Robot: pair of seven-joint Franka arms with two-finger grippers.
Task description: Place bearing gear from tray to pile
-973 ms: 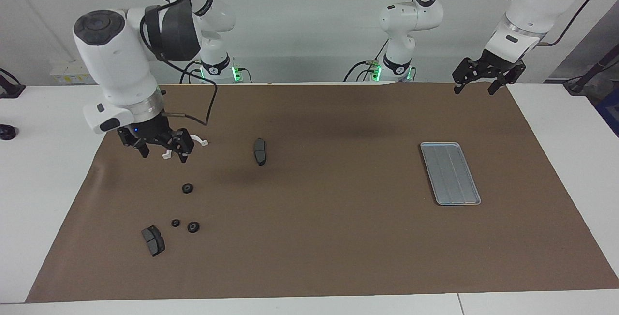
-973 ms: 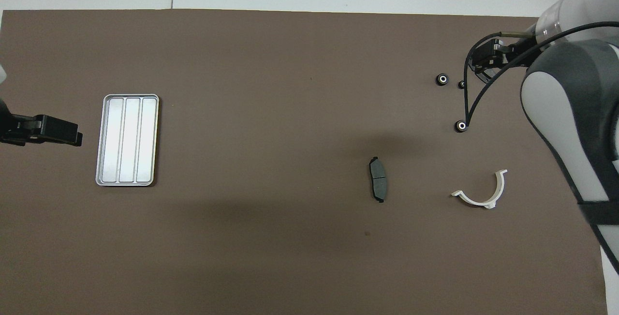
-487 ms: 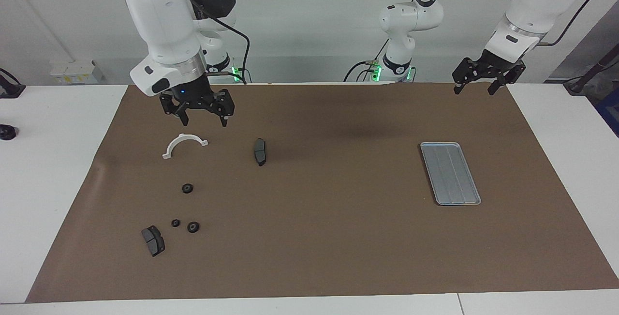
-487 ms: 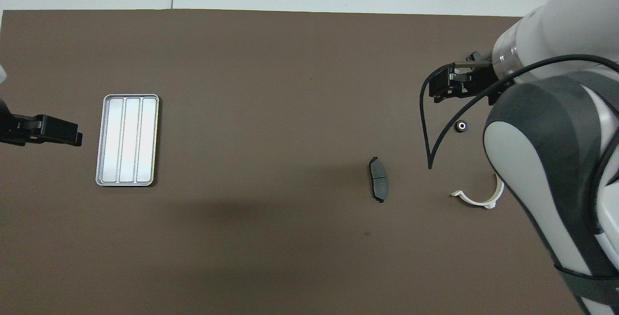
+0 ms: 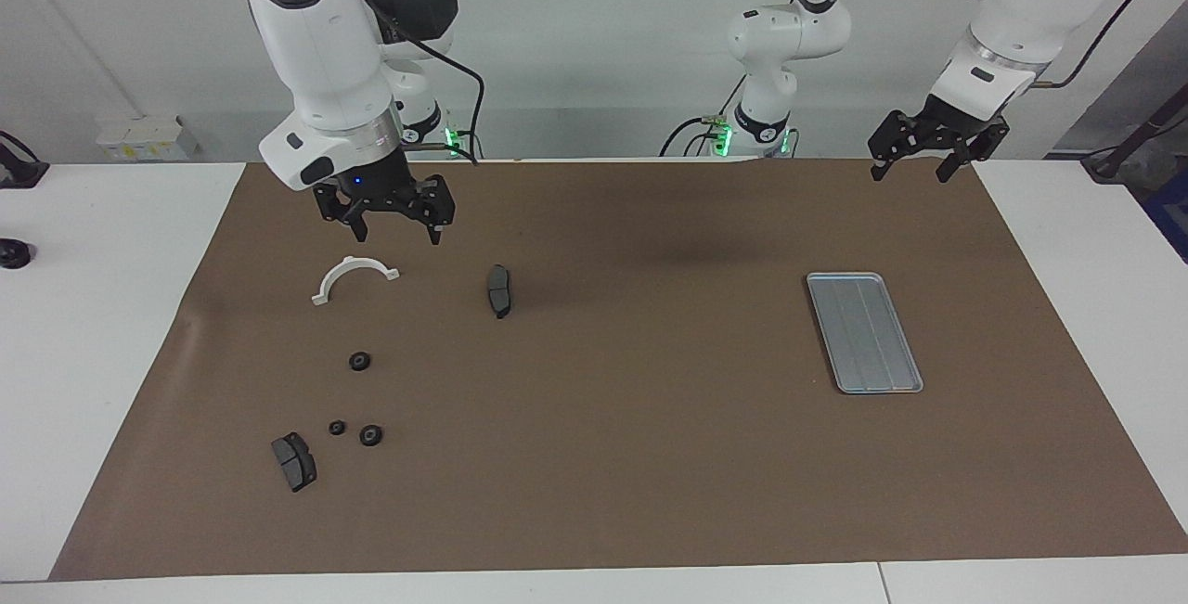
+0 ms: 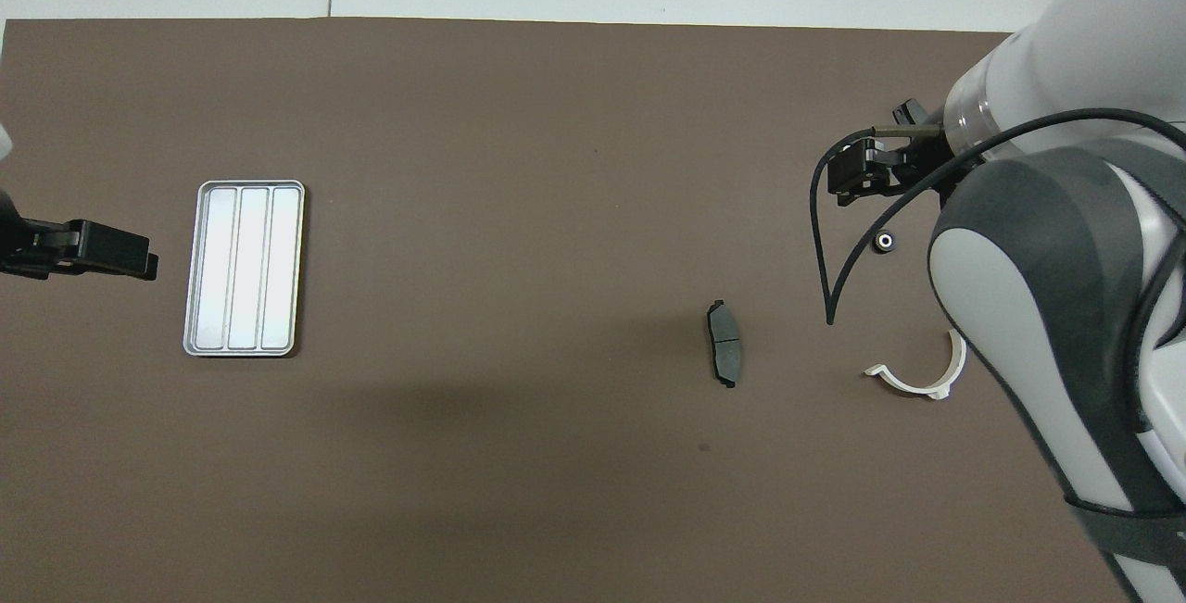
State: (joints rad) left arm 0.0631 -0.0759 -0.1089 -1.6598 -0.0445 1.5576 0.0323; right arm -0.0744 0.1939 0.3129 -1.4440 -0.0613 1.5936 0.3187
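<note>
I see my right gripper (image 5: 397, 235) wide open and holding nothing, up over the gears. My left gripper (image 5: 912, 170) waits open. The tray (image 5: 864, 332) is bare. The gears (image 5: 360, 361) lie apart.

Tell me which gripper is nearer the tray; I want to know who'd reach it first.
Left. The left gripper hangs over the mat's edge at the tray's end of the table; the right gripper is up over the gears at the right arm's end.
</note>
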